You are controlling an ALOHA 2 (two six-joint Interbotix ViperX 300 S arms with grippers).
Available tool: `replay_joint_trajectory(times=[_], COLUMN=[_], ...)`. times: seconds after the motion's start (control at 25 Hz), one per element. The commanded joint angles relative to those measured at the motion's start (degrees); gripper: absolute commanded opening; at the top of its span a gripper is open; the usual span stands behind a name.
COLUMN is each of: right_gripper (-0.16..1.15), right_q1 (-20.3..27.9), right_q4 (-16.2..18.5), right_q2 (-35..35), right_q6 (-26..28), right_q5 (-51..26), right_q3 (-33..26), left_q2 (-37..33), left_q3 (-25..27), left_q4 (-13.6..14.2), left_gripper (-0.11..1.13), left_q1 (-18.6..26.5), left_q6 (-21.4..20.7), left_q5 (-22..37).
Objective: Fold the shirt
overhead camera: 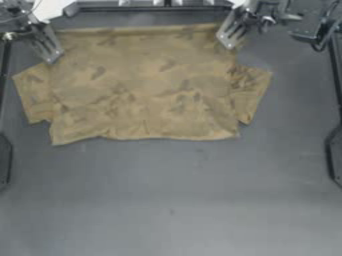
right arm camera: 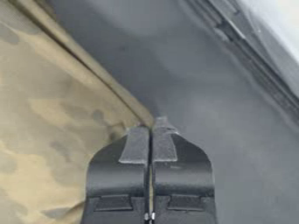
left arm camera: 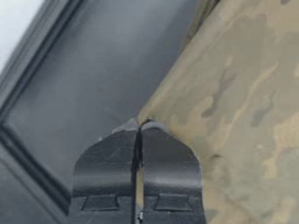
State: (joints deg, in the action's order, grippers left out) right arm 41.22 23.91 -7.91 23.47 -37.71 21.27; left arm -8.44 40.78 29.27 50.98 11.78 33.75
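The tan shirt (overhead camera: 140,85) lies spread on the far half of the dark table, its short sleeves sticking out left and right and its near edge wavy. My left gripper (overhead camera: 52,56) is at the shirt's far left corner. In the left wrist view the jaws (left arm camera: 140,124) are pressed together right at the cloth's edge (left arm camera: 245,109), with a thin tan line between them. My right gripper (overhead camera: 226,42) is at the far right corner. Its jaws (right arm camera: 151,124) are likewise shut at the shirt's edge (right arm camera: 46,131).
The table's far rim (overhead camera: 147,7) runs just behind the shirt and both grippers. Bare dark tabletop (overhead camera: 174,200) fills the near half. Dark fixtures sit at the left edge (overhead camera: 3,160) and right edge (overhead camera: 335,155).
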Motion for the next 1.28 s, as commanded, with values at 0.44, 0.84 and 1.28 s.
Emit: replay_joint_trajectory(times=[0.44, 0.84, 1.28], right_gripper=[0.49, 0.88, 0.88], right_q1=[0.44, -0.26, -5.8], right_q4=[-1.32, -5.36, -8.61], right_q2=[-3.78, -1.14, 11.69], right_q6=[-0.09, 0.18, 8.17], right_q5=[1.67, 2.81, 0.88], right_q3=[-2.29, -3.34, 5.19], left_q2=[3.87, -1.32, -15.03], left_q3=[-2.55, -4.13, 1.67], left_q4=[-0.35, -5.63, -16.52], left_gripper=[0.65, 0.96, 0.96], left_q1=[0.97, -0.44, -4.48], left_q6=[2.02, 3.08, 10.11], left_q5=[-1.58, -0.88, 3.96])
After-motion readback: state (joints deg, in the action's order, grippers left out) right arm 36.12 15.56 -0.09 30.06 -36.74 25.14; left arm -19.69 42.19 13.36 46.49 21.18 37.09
